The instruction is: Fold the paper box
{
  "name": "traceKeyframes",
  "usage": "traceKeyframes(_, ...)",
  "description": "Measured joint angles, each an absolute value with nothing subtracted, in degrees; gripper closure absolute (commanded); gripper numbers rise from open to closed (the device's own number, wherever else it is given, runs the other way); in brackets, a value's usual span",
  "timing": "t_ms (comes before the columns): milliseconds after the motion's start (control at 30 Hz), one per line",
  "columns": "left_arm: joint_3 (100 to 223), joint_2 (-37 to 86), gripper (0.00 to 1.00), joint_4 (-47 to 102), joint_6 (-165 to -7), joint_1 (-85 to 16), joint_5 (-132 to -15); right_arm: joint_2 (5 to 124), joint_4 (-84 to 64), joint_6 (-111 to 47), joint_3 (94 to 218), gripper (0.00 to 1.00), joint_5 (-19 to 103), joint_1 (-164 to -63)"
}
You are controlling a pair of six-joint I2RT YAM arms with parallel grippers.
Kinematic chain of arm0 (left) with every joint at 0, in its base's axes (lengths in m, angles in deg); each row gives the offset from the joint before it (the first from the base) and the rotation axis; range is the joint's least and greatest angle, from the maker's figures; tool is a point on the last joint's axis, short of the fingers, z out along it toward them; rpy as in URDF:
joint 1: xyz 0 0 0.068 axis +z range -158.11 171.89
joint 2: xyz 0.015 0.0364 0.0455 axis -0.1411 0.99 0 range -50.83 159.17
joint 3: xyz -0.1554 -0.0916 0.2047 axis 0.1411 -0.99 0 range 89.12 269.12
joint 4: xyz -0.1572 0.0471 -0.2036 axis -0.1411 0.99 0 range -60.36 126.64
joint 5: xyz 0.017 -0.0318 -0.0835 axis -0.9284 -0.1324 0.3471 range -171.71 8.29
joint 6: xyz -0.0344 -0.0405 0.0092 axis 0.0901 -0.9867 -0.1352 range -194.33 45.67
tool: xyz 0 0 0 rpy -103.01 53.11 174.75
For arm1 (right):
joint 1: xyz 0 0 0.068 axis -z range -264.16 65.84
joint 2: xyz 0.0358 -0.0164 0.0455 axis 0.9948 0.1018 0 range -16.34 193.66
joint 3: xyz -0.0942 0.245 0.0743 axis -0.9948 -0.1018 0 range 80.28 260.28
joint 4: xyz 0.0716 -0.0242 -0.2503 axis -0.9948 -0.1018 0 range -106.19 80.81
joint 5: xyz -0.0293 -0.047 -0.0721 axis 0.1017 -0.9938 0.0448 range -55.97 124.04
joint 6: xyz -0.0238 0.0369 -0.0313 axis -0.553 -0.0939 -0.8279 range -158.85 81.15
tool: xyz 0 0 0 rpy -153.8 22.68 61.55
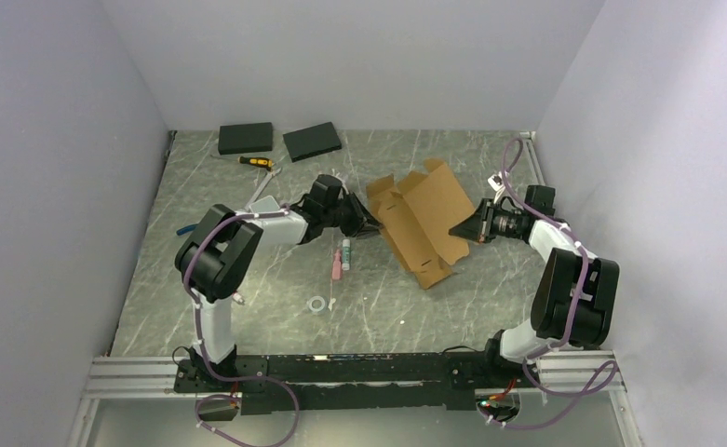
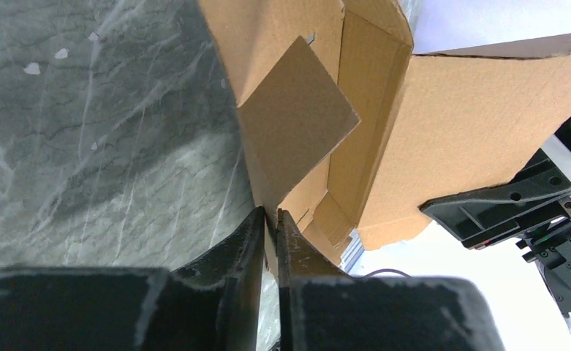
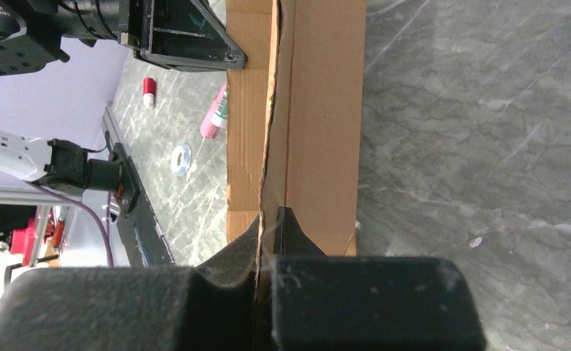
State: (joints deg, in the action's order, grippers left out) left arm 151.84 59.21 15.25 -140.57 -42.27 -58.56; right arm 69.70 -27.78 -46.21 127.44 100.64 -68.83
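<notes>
The paper box [image 1: 418,222], partly opened, lies mid-way across the bench [image 1: 248,279] between both arms. The left pincer [image 2: 271,217] is clamped on a flap's edge and the right pincer [image 3: 270,217] on the opposite panel. Both gripped edges vanish between the fingers.

Plain brown paper box [image 1: 423,219]; grey, white-veined table [image 1: 387,317].

Brown corrugated paper box [image 1: 419,221] lying half-folded, flaps standing up, mid-desk nearer the far edge.
</notes>
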Motion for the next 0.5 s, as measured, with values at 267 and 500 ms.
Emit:
traceKeyframes(267,153.4,59.9,0.70,18.0,-139.2,-42.3,-56.0,70.1,-28.4,-46.6,127.4,1.00,100.1,-69.0)
traceKeyframes(500,153.5,59.9,0.62,18.3,-138.4,-41.2,-52.9,70.4,-28.8,-47.4,127.5,1.00,100.1,-69.4)
